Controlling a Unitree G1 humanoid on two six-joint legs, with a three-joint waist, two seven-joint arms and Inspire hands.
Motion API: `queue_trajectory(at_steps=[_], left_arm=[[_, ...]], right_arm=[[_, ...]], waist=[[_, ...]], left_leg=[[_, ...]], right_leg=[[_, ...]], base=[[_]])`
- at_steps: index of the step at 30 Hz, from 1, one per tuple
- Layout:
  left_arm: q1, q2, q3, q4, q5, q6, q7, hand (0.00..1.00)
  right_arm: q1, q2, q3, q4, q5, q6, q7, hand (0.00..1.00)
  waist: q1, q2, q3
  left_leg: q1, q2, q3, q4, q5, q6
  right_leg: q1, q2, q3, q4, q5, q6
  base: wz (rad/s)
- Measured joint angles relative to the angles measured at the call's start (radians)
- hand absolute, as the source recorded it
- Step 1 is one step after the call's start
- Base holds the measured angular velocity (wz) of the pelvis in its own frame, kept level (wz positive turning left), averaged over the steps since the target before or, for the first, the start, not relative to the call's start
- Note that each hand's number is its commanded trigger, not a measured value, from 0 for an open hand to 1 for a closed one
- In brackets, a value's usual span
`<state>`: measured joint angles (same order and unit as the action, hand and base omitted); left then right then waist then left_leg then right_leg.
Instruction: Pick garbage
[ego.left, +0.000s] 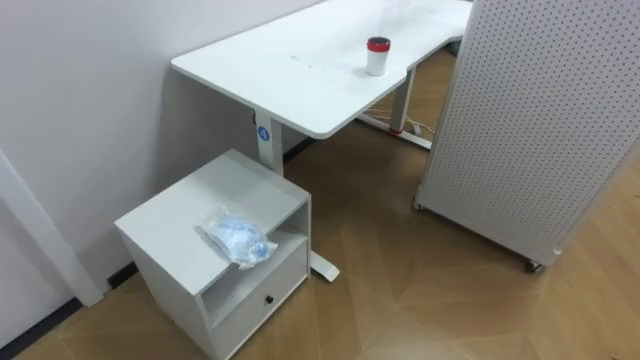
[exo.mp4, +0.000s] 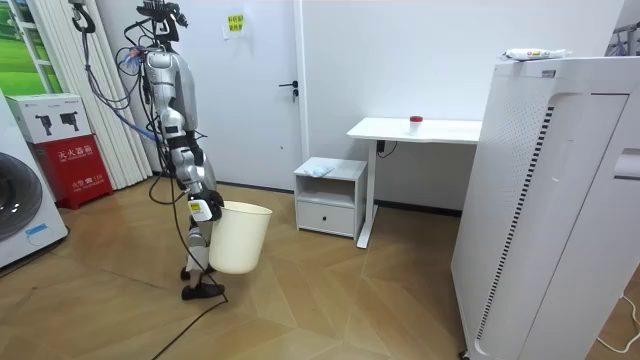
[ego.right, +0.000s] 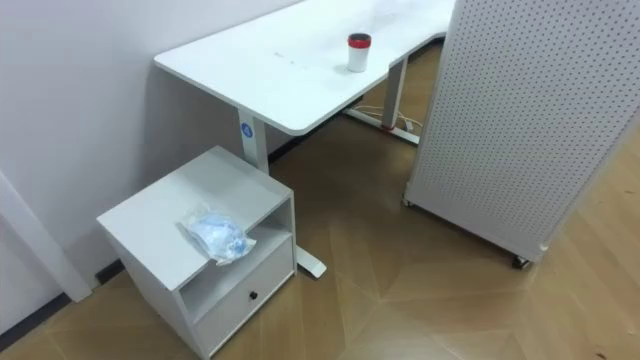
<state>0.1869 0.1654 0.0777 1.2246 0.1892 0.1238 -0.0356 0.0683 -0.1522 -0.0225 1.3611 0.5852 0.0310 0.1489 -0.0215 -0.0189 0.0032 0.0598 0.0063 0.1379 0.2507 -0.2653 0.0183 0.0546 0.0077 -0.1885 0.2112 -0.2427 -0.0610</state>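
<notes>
Garbage, a crumpled plastic wrapper (ego.left: 237, 240), lies on the cabinet (ego.left: 170, 215) top, overhanging its front edge. The right hand (exo.mp4: 203, 209) sits at the bin (exo.mp4: 240, 240) rim; it grips the rim, holding the bin up. Risk: a clumsy reach nudges the wrapper off onto the floor.

Home-like test room: white desk (exo.mp4: 440, 129), drawer cabinet (exo.mp4: 330, 200), washing machine (exo.mp4: 22, 205).
</notes>
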Motion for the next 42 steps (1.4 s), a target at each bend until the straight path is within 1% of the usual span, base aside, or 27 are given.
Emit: queue_trajectory(at_steps=[2, 4, 6, 7, 9, 11, 18, 27, 28, 29, 30, 31, 32, 33, 34, 35, 36, 37, 38, 39, 40, 41, 42], left_arm=[[0.0, 0.0, 0.0, -0.002, 0.0, 0.0, 0.007, 0.0], [0.0, 0.0, 0.0, -0.007, 0.0, 0.0, 0.007, 0.0], [0.002, 0.0, 0.005, -0.012, 0.0, 0.0, 0.007, 0.0], [0.003, 0.0, 0.007, -0.014, 0.001, 0.001, 0.007, 0.0], [0.002, 0.0, 0.008, -0.015, 0.001, 0.001, 0.007, 0.0], [0.002, 0.001, 0.008, -0.017, 0.0, 0.0, 0.007, 0.0], [0.002, 0.001, 0.008, -0.027, 0.0, -0.001, 0.008, 0.0], [0.0, 0.004, -0.003, -0.027, 0.002, -0.009, 0.007, 0.0], [0.0, 0.004, -0.002, -0.026, 0.002, -0.009, 0.005, 0.0], [-0.001, 0.004, -0.002, -0.023, 0.0, -0.01, 0.004, 0.0], [-0.002, 0.004, 0.001, -0.019, 0.001, -0.012, 0.004, 0.0], [-0.002, 0.005, 0.0, -0.018, 0.002, -0.014, 0.003, 0.0], [-0.002, 0.006, 0.0, -0.019, 0.002, -0.013, 0.002, 0.0], [-0.002, 0.006, 0.001, -0.021, 0.002, -0.012, 0.0, 0.0], [-0.004, 0.006, 0.001, -0.023, 0.002, -0.011, -0.003, 0.0], [-0.001, 0.006, 0.001, -0.019, 0.001, -0.008, -0.006, 0.0], [0.003, 0.006, 0.0, -0.018, 0.001, -0.007, -0.008, 0.0], [0.008, 0.007, 0.001, -0.019, 0.001, -0.004, -0.01, 0.0], [0.017, 0.007, 0.001, -0.015, 0.001, 0.0, -0.014, 0.0], [0.021, 0.007, -0.001, -0.014, 0.0, 0.0, -0.015, 0.0], [0.023, 0.004, -0.006, -0.015, -0.001, -0.002, -0.017, 0.0], [0.02, 0.003, -0.017, -0.02, 0.0, -0.003, -0.018, 0.0], [0.02, 0.004, -0.021, -0.023, -0.001, -0.003, -0.018, 0.0]], right_arm=[[0.0, -0.001, -0.002, 0.0, 0.0, 0.0, 0.006, 1.0], [0.0, -0.001, -0.003, -0.001, 0.0, 0.0, 0.012, 1.0], [0.0, -0.001, -0.011, -0.001, -0.002, 0.002, 0.019, 1.0], [0.0, -0.001, -0.012, -0.002, -0.004, 0.002, 0.025, 1.0], [0.0, -0.002, -0.012, -0.006, -0.009, 0.003, 0.027, 1.0], [0.0, -0.002, -0.011, -0.006, -0.009, 0.004, 0.027, 1.0], [-0.001, -0.004, -0.009, -0.006, -0.015, 0.004, 0.026, 1.0], [-0.011, -0.009, 0.004, -0.009, -0.049, 0.003, 0.027, 1.0], [-0.011, -0.008, 0.004, -0.011, -0.056, 0.002, 0.027, 1.0], [-0.012, -0.008, 0.002, -0.015, -0.068, 0.002, 0.027, 1.0], [-0.012, -0.008, 0.002, -0.017, -0.076, 0.002, 0.027, 1.0], [-0.014, -0.008, 0.003, -0.02, -0.083, 0.003, 0.028, 1.0], [-0.014, -0.009, 0.011, -0.022, -0.087, 0.003, 0.028, 1.0], [-0.013, -0.009, 0.011, -0.025, -0.088, 0.003, 0.029, 1.0], [-0.013, -0.009, 0.011, -0.035, -0.089, 0.004, 0.031, 1.0], [-0.011, -0.011, 0.011, -0.036, -0.089, 0.004, 0.035, 1.0], [-0.009, -0.01, 0.011, -0.035, -0.089, 0.004, 0.035, 1.0], [-0.005, -0.01, 0.01, -0.034, -0.088, 0.005, 0.036, 1.0], [0.001, -0.01, 0.009, -0.032, -0.082, 0.005, 0.036, 1.0], [0.0, -0.01, 0.01, -0.032, -0.077, 0.005, 0.035, 1.0], [0.004, -0.016, 0.011, -0.033, -0.063, 0.005, 0.032, 1.0], [0.004, -0.022, 0.011, -0.033, -0.05, 0.008, 0.026, 1.0], [0.004, -0.025, 0.013, -0.033, -0.042, 0.012, 0.024, 1.0]], waist=[[-0.002, 0.005, -0.0017], [-0.002, 0.005, -0.0028], [-0.001, 0.005, -0.0014], [-0.001, 0.006, 0.0018], [-0.001, 0.005, 0.0018], [-0.001, 0.002, 0.0041], [0.0, -0.006, 0.003], [0.002, -0.011, 0.005], [0.002, -0.013, 0.0065], [0.004, -0.014, 0.0101], [0.007, -0.014, 0.0102], [0.017, -0.013, 0.0111], [0.027, -0.012, 0.0146], [0.03, -0.014, 0.0141], [0.032, -0.006, 0.0122], [0.034, 0.002, 0.0109], [0.036, 0.01, 0.0114], [0.036, 0.006, 0.008], [0.036, -0.002, 0.01], [0.038, -0.015, 0.0128], [0.039, -0.014, 0.0124], [0.038, -0.015, 0.0129], [0.037, -0.017, 0.0121]], left_leg=[[0.001, 0.0, 0.0, -0.009, 0.0, 0.0], [0.005, 0.001, -0.001, -0.018, 0.0, 0.0], [0.006, 0.001, -0.001, -0.019, 0.0, 0.0], [0.007, 0.001, -0.001, -0.019, 0.0, 0.0], [0.006, 0.001, -0.004, -0.019, 0.0, 0.0], [0.005, 0.001, -0.003, -0.019, 0.0, 0.0], [0.006, 0.003, -0.003, -0.019, 0.0, 0.0], [0.004, 0.008, -0.001, -0.007, 0.0, 0.0], [0.002, 0.01, -0.001, 0.005, -0.001, -0.001], [-0.008, 0.014, 0.002, 0.035, -0.006, -0.006], [-0.016, 0.017, 0.003, 0.056, -0.009, -0.009], [-0.039, 0.026, 0.005, 0.122, -0.023, -0.011], [-0.079, 0.041, 0.005, 0.223, -0.042, -0.02], [-0.113, 0.053, 0.006, 0.288, -0.049, -0.024], [-0.179, 0.083, 0.006, 0.422, -0.052, -0.026], [-0.227, 0.118, 0.005, 0.533, -0.05, -0.026], [-0.244, 0.131, 0.005, 0.577, -0.045, -0.027], [-0.265, 0.142, -0.004, 0.646, -0.027, -0.026], [-0.275, 0.142, -0.01, 0.689, 0.0, -0.025], [-0.277, 0.14, -0.012, 0.699, 0.009, -0.023], [-0.293, 0.133, -0.015, 0.696, -0.004, -0.018], [-0.334, 0.117, -0.016, 0.652, -0.023, -0.011], [-0.356, 0.109, -0.015, 0.617, -0.024, -0.01]], right_leg=[[0.001, 0.002, 0.0, -0.007, 0.002, -0.001], [0.001, 0.003, 0.001, -0.007, 0.002, -0.001], [0.001, 0.004, 0.005, -0.008, 0.003, 0.0], [0.0, 0.005, 0.009, -0.008, 0.003, 0.0], [-0.002, 0.005, 0.011, -0.008, 0.004, 0.0], [-0.002, 0.005, 0.013, -0.008, 0.004, 0.0], [-0.003, 0.009, 0.02, -0.008, 0.005, -0.002], [-0.002, 0.012, 0.021, -0.005, 0.007, -0.005], [-0.002, 0.011, 0.021, 0.0, 0.007, -0.005], [-0.003, 0.012, 0.02, 0.013, 0.007, -0.005], [-0.004, 0.013, 0.017, 0.018, 0.006, -0.006], [-0.006, 0.014, 0.012, 0.035, 0.0, -0.016], [-0.009, 0.019, 0.008, 0.051, -0.013, -0.023], [-0.013, 0.023, 0.006, 0.057, -0.02, -0.026], [-0.022, 0.037, 0.006, 0.073, -0.032, -0.035], [-0.022, 0.059, 0.003, 0.089, -0.043, -0.044], [-0.021, 0.068, 0.004, 0.1, -0.051, -0.049], [-0.015, 0.076, 0.009, 0.126, -0.069, -0.055], [0.001, 0.077, 0.017, 0.139, -0.081, -0.06], [0.015, 0.077, 0.028, 0.139, -0.086, -0.06], [0.021, 0.079, 0.044, 0.14, -0.095, -0.063], [0.009, 0.076, 0.057, 0.151, -0.104, -0.064], [0.004, 0.072, 0.061, 0.156, -0.11, -0.065]], base=[[0.0], [0.0], [-0.02], [-0.06], [-0.06], [0.0], [-0.01], [0.0], [0.0], [0.0], [-0.09], [-0.2], [-0.23], [-0.16], [-0.06], [-0.05], [-0.09], [-0.1], [-0.08], [0.05], [0.17], [0.18], [0.08]])
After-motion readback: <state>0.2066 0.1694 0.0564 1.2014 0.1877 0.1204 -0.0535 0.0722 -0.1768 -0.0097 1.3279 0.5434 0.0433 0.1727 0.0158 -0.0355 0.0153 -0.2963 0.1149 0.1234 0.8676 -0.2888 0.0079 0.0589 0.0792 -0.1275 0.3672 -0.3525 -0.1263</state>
